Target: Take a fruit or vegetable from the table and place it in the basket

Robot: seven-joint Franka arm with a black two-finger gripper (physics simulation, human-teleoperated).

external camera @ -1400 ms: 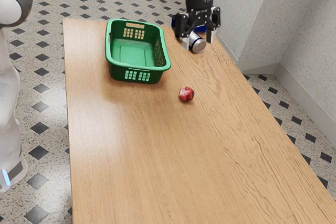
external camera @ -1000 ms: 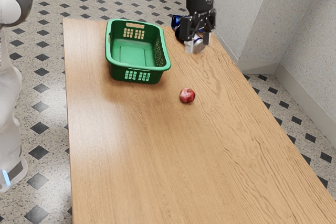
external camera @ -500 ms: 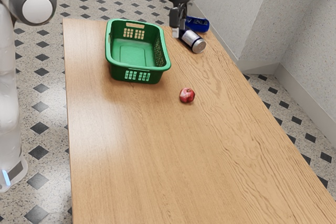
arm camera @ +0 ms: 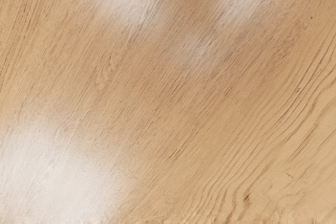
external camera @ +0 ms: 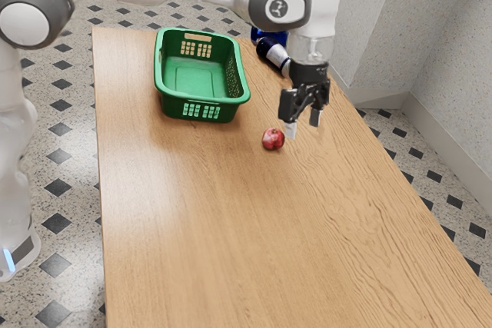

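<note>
Exterior view: the apple (external camera: 273,139), the fruit to be moved, rested on the bench (external camera: 200,213), near the basket (external camera: 172,107) and toward the exterior view's right from it. We judged it fairly light and firm, with a rounded, smooth skin that might have slipped or rolled under an uneven squeeze and bruised under a hard one; the sound hold lay around its widest girth, one finger to each opposite side, taken from above with moderate force. Our fingers (external camera: 290,130) stood wide apart with nothing between them. The apple lay outside their gap, beside the finger toward the exterior view's left; they appeared to hang above the bench, though we could not tell exactly how high. We judged that a sideways shift toward the fruit was called for before any lowering, lest a fingertip strike it and send it rolling. Wrist view: wood grain of the bench, marked by pale patches of glare, lay beneath our fingers, which agreed with an aim not centred on the apple.
</note>
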